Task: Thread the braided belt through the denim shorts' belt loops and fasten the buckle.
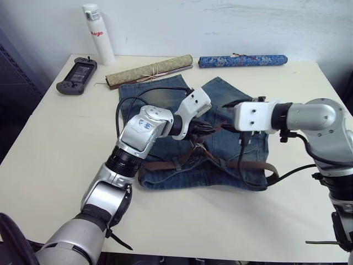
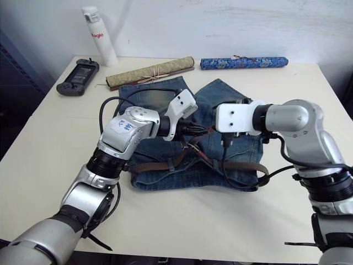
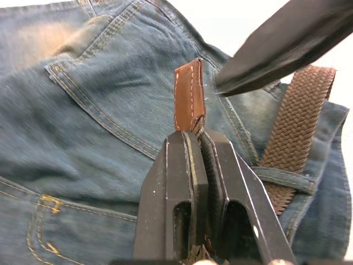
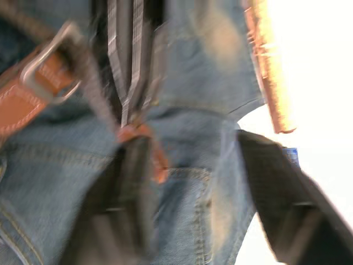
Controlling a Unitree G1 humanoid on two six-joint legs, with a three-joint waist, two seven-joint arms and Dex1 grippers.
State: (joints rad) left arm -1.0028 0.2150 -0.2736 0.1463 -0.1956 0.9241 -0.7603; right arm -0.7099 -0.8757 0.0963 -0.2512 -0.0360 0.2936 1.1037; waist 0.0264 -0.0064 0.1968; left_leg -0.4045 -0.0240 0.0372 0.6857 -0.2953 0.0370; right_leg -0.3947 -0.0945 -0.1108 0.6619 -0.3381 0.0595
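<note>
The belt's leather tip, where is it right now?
The left gripper is shut on the braided belt just behind its leather tip, held above the denim shorts mid-table, with the right gripper open close beside it.

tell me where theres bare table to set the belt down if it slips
Free: the wide strip of table between the shorts and the near edge, and the left side below the game controller. Crowded: the far edge, with bottle, tan roll and blue roll, and mid-shorts where both grippers meet.

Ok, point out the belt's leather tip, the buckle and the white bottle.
belt tip (image 3: 188,94), left wrist view, on the stitched leather end.
buckle (image 4: 47,63), right wrist view, on the silver frame.
white bottle (image 1: 99,38), left eye view, on its body.
</note>
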